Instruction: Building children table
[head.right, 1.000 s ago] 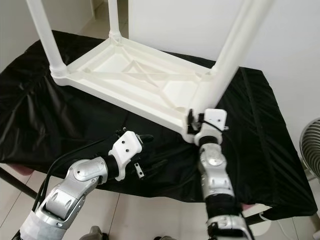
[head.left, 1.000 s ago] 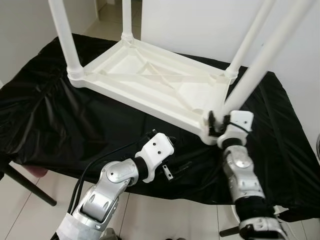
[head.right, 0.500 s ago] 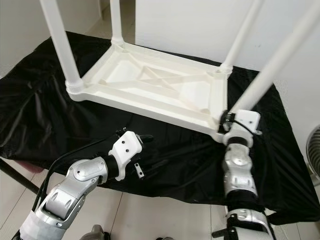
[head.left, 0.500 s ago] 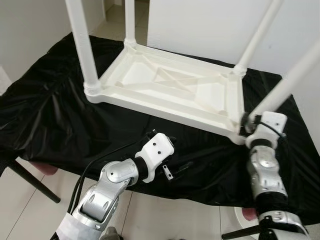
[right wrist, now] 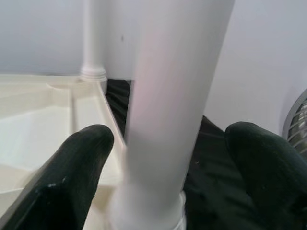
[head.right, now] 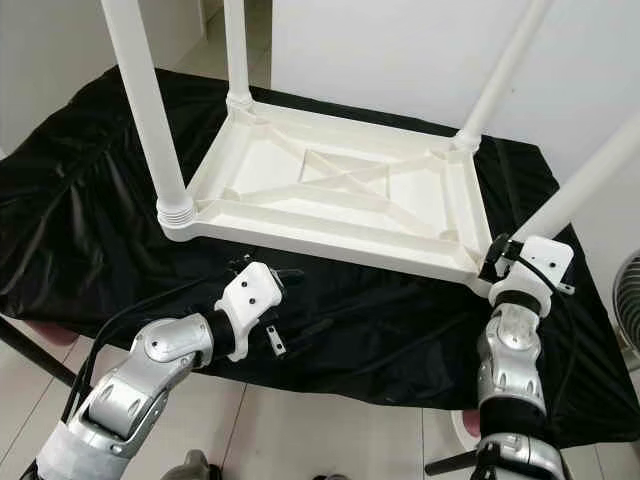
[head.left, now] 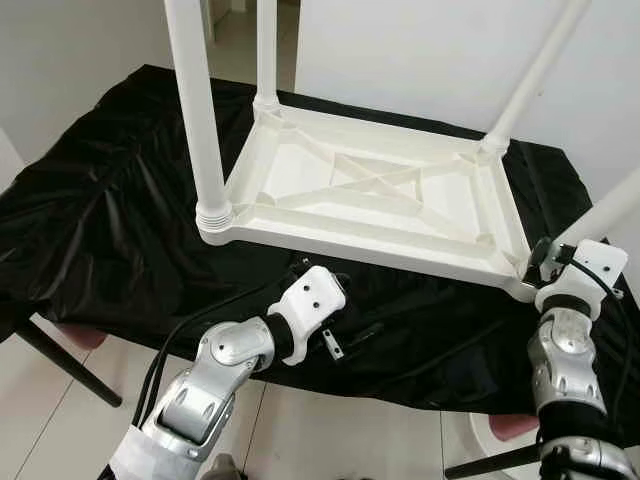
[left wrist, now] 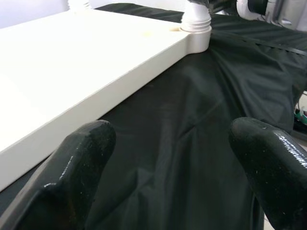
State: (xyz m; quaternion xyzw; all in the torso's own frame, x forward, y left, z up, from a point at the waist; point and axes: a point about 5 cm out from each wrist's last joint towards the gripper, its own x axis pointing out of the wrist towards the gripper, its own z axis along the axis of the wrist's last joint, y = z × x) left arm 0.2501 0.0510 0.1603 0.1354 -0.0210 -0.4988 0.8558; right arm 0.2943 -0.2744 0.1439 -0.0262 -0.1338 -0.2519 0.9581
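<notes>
A white plastic children's table (head.left: 370,190) lies upside down on a black-draped surface (head.left: 110,210), its legs pointing up. My right gripper (head.left: 545,260) is at the table's near right corner, open, with that corner's leg (right wrist: 172,96) standing between its two fingers (right wrist: 81,163). That leg (head.left: 605,205) slants up to the right. My left gripper (left wrist: 172,158) is open with nothing in it, low over the black cloth just in front of the table's near rim (left wrist: 96,81).
The near left leg (head.left: 195,100) rises tall close to my left arm. A white wall (head.left: 420,50) stands behind the table. A fan (head.right: 630,300) is at the far right, with pink items (head.left: 75,338) below the draped surface's edge.
The table has swung round on the cloth, its near right corner moving right and its near left leg toward the middle. My right gripper went right with that corner. The left arm stayed put.
</notes>
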